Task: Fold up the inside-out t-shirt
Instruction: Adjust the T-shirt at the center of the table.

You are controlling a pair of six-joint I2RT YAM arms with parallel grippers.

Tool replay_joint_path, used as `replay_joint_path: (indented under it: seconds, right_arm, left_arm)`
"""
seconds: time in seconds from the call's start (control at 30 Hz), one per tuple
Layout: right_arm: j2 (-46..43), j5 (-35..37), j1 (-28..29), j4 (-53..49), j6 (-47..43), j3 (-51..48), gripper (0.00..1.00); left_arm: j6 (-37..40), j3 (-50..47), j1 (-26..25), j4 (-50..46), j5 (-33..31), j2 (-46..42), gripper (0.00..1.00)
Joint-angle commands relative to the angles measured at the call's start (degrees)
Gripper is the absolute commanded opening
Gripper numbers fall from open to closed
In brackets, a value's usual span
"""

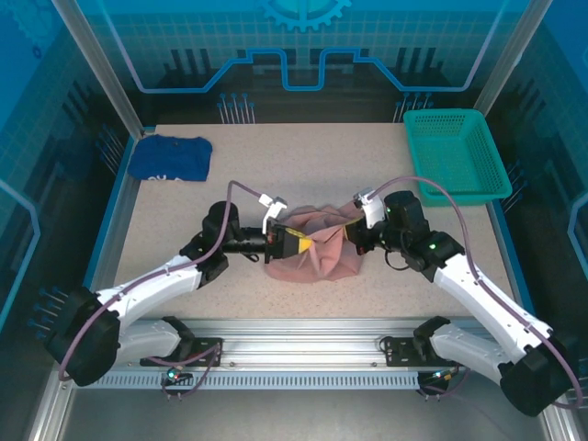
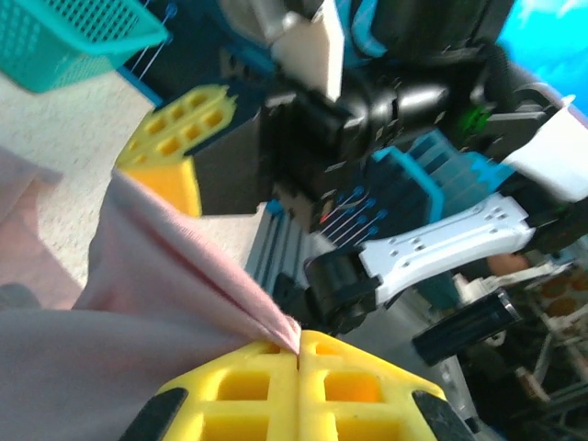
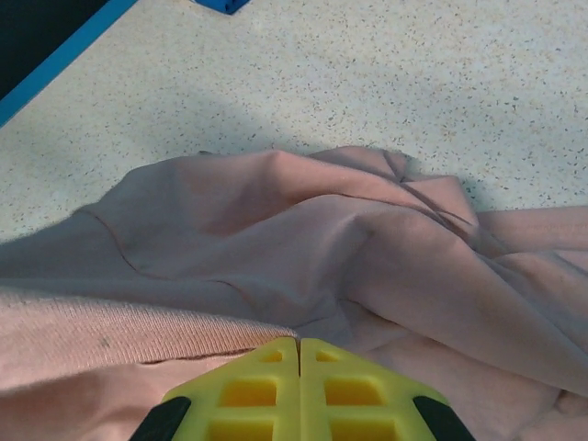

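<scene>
The inside-out t-shirt (image 1: 317, 259) is a crumpled dusty-pink heap at the middle of the table. My left gripper (image 1: 310, 241) comes at it from the left and is shut on a taut fold of the pink cloth (image 2: 184, 276), which ends between its yellow fingertips (image 2: 299, 347). My right gripper (image 1: 355, 237) is at the heap's upper right. It is shut on the t-shirt (image 3: 303, 239), with a ribbed hem (image 3: 110, 335) running into its closed yellow jaws (image 3: 299, 345). The cloth stretches between both grippers, and a yellow finger of the right gripper (image 2: 173, 138) is at its far end.
A dark blue folded garment (image 1: 170, 158) lies at the back left corner of the table (image 1: 303, 152). A teal mesh basket (image 1: 457, 152) stands at the back right, also seen as a basket corner (image 2: 73, 37) from the left wrist. The right arm's black and white body (image 2: 432, 248) is close in front of the left wrist.
</scene>
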Motion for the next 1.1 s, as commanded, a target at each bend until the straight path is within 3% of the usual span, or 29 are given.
replay_joint_path:
  seconds: [0.0,0.07,0.17,0.23,0.3,0.4,0.47,0.8,0.97,1.07]
  right_arm:
    - [-0.15,1.59,0.33,-2.61,-0.65,0.75,0.06]
    - [-1.77,-2.23,0.32,-1.04,-2.33,-0.14,0.11]
    - [-4.07,-8.67,0.37,1.18,-3.90,-1.47,0.26]
    - [-5.48,-9.70,0.57,1.57,-4.41,-1.80,0.34]
    - [-7.22,-9.29,0.90,1.89,-5.38,-2.22,0.37]
    - [-9.56,-10.10,2.52,3.71,-6.49,-3.01,0.38]
    - [-9.27,-11.48,3.72,6.40,-6.41,-3.64,0.38]
    - [2.36,-22.78,4.63,27.39,4.57,-3.66,0.43]
    - [6.25,-25.27,4.72,31.14,7.58,-2.87,0.45]
    - [7.70,-26.78,4.73,33.78,9.41,-2.69,0.41]
  left_arm:
    - [-11.79,-1.67,4.39,20.44,7.48,0.26,0.00]
    - [-16.00,-2.13,6.38,25.96,8.53,2.52,0.00]
    - [-20.45,-1.72,8.26,31.42,9.28,6.14,0.00]
    - [-18.98,-0.73,8.52,27.26,8.80,6.76,0.00]
    - [-13.61,0.41,8.45,17.16,6.46,5.33,0.00]
    - [-4.65,2.00,8.16,2.08,2.89,1.12,0.00]
    - [-2.18,2.47,8.08,-1.63,2.61,-0.40,0.00]
    - [-2.95,1.60,7.35,1.71,4.67,-0.29,0.00]
    - [-2.51,1.43,7.24,1.40,4.76,-0.77,0.00]
    - [-2.17,1.20,7.13,1.19,4.72,-0.97,0.00]
